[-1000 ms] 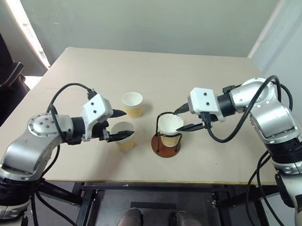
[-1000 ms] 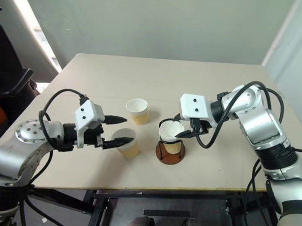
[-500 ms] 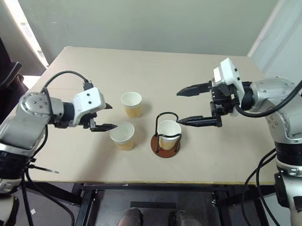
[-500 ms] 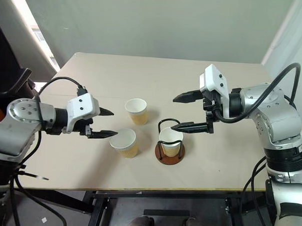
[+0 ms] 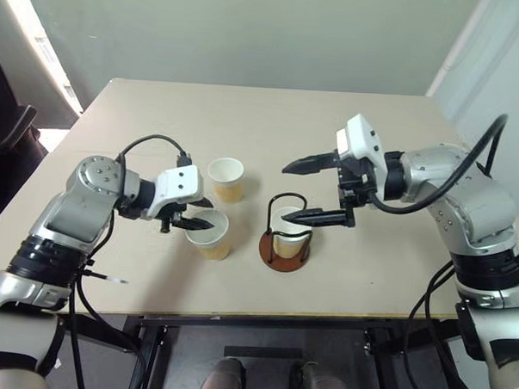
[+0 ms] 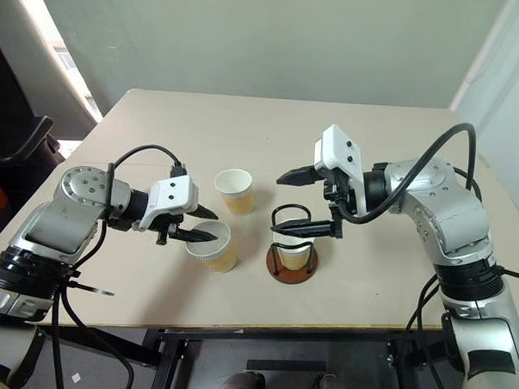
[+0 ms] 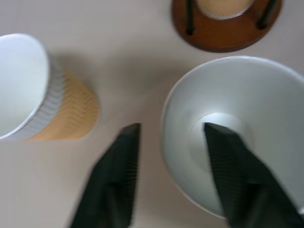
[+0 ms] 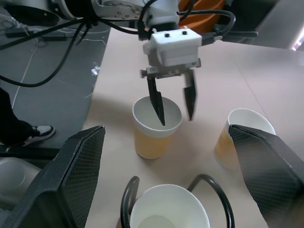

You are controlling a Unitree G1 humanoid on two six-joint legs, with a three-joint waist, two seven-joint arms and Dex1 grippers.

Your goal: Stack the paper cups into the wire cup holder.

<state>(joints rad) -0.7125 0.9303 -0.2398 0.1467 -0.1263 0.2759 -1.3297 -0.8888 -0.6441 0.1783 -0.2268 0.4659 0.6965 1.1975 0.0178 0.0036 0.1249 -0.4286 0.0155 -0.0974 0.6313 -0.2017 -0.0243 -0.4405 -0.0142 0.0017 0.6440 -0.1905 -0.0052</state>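
the left pincer (image 6: 194, 224) reached over the near cup (image 6: 212, 245), which stood upright on the surface (image 6: 366, 130) just left of the wire cup holder (image 6: 293, 245). its two fingers were partly apart and straddled the rim on the side facing the far cup: one finger (image 7: 227, 171) was inside the white bowl of the cup, the other (image 7: 116, 173) was outside the wall. in the left wrist view a gap showed between the outer finger and the cup wall, so the pincer bracketed the rim without yet being clamped on it; whether the inner finger touched the cup's inside i could not tell.

the right pincer (image 6: 300, 202) hung above the holder with its fingers wide apart, one well above the other, and held nothing. the lower finger (image 6: 310, 230) was well above the cup in the holder (image 6: 293, 246), clear of it. its tips pointed toward the left arm.

that cup sat down inside the black wire loops on the reddish-brown disc base (image 5: 282, 254). the far cup (image 6: 235, 190) stood upright by itself, behind the near cup and apart from it, touched by neither pincer. in the right wrist view all three cups showed together, with the left pincer (image 8: 173, 108) over the near cup (image 8: 155, 126).
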